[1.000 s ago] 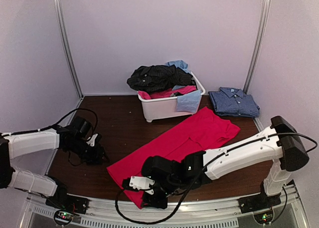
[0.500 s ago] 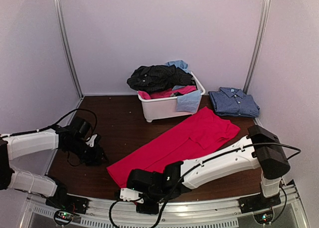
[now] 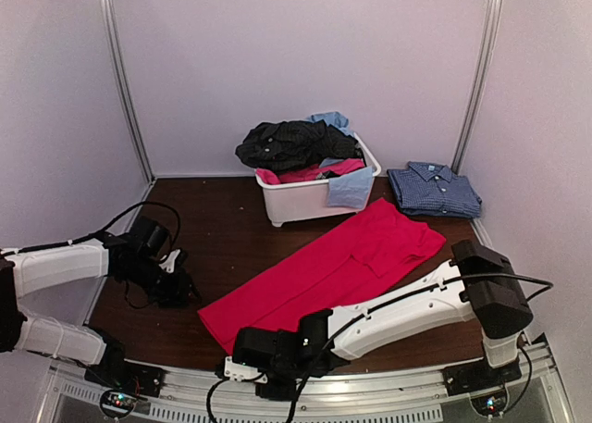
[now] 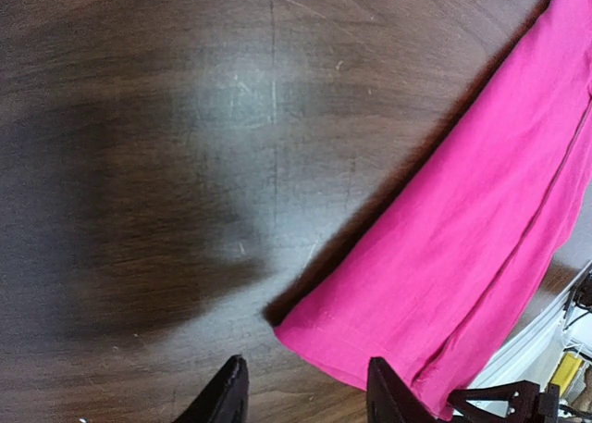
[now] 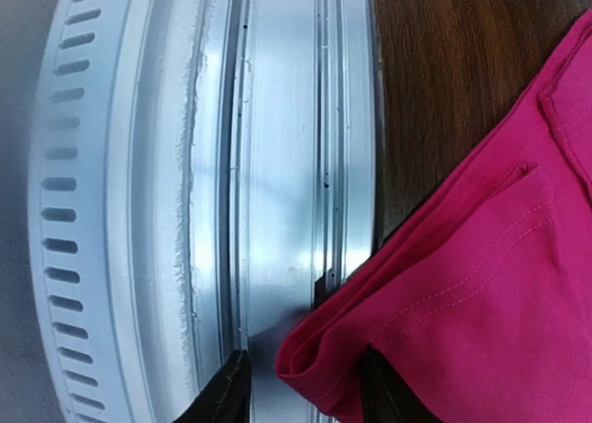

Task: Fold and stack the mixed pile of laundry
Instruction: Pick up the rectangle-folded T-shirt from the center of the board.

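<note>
Your pink garment (image 3: 324, 270) is lying flat across the table (image 3: 222, 229), running from 7 o'clock up toward 2 o'clock. Your right gripper (image 5: 303, 391) is sitting at the 6 o'clock edge, over the metal rail (image 5: 277, 164). Its fingers (image 5: 228, 395) are standing spread with the garment's folded near corner bunching between them. A gap is showing between the cloth and one finger, so you're not pinching it. Your left gripper (image 4: 305, 400) is hovering low over bare wood at 9 o'clock, jaws spread, holding nothing. Another corner of the garment is lying just beside its tip. The tub (image 3: 296, 205) is sitting at 12 o'clock with a black garment (image 3: 291, 143) heaping over its rim. Some pink cloth (image 3: 310, 173) is showing under that, and a light blue cloth (image 3: 350, 190) is hanging over the front corner. The checked shirt (image 3: 435, 190) is lying folded at 2 o'clock, just beside the tub and near the pink garment's far end.
</note>
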`<state>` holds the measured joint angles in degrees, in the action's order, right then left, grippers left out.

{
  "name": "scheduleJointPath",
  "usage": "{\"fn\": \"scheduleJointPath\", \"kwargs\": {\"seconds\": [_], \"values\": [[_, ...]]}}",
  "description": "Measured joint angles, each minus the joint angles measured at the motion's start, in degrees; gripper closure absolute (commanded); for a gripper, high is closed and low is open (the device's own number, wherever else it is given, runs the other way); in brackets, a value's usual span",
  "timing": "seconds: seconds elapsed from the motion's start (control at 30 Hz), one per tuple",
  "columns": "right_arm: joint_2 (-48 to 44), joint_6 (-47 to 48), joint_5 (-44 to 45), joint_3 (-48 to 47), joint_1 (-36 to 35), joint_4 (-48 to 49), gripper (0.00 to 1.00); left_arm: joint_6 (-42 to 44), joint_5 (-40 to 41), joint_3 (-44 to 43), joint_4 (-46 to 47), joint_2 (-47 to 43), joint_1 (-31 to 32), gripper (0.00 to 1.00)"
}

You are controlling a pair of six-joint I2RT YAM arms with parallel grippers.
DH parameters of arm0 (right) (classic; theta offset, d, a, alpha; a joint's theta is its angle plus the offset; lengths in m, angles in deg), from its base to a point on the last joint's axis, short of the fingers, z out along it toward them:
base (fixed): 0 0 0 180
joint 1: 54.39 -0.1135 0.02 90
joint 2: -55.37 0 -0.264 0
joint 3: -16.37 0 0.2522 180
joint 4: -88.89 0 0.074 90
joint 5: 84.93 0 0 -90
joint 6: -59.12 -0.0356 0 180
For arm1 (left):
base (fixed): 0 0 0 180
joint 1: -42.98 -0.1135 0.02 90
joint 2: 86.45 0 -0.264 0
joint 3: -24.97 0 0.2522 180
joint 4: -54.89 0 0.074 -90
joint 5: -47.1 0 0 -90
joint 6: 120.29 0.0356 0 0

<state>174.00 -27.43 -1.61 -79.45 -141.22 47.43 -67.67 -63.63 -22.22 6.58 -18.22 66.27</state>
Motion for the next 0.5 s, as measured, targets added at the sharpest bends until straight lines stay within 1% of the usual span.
{"fn": "scheduleJointPath", "kwargs": {"seconds": [0.03, 0.1, 0.13, 0.17, 0.27, 0.3, 0.37, 0.5], "values": [[0.28, 0.11, 0.85, -0.44, -0.11, -0.28, 0.64, 0.00, 0.00, 0.00, 0.00, 0.00, 0.00, 0.55], [0.90, 0.44, 1.64, -1.29, -0.37, -1.05, 0.71, 0.02, 0.00, 0.00, 0.00, 0.00, 0.00, 0.56], [1.07, 0.63, 2.19, -1.64, -0.61, -1.33, 0.76, 0.04, 0.02, 0.00, 0.00, 0.00, 0.00, 0.56], [1.20, 0.79, 2.73, -1.88, -0.79, -1.55, 0.84, 0.09, 0.02, 0.00, 0.00, 0.00, 0.00, 0.56], [1.38, 0.83, 4.46, -2.23, -1.86, -1.75, 0.97, 0.26, 0.07, 0.00, 0.00, 0.02, 0.07, 0.59], [1.38, 0.81, 5.44, -2.32, -1.88, -1.79, 1.00, 0.33, 0.15, 0.00, -0.02, 0.02, 0.28, 0.61], [1.44, 0.72, 6.67, -2.32, -1.75, -1.86, 1.00, 0.37, 0.33, 0.00, 0.00, 0.26, 0.94, 0.64], [1.42, 0.68, 7.96, -2.29, -1.79, -1.86, 1.00, 0.39, 0.68, 0.00, -0.04, 1.25, 3.19, 0.65]]}}
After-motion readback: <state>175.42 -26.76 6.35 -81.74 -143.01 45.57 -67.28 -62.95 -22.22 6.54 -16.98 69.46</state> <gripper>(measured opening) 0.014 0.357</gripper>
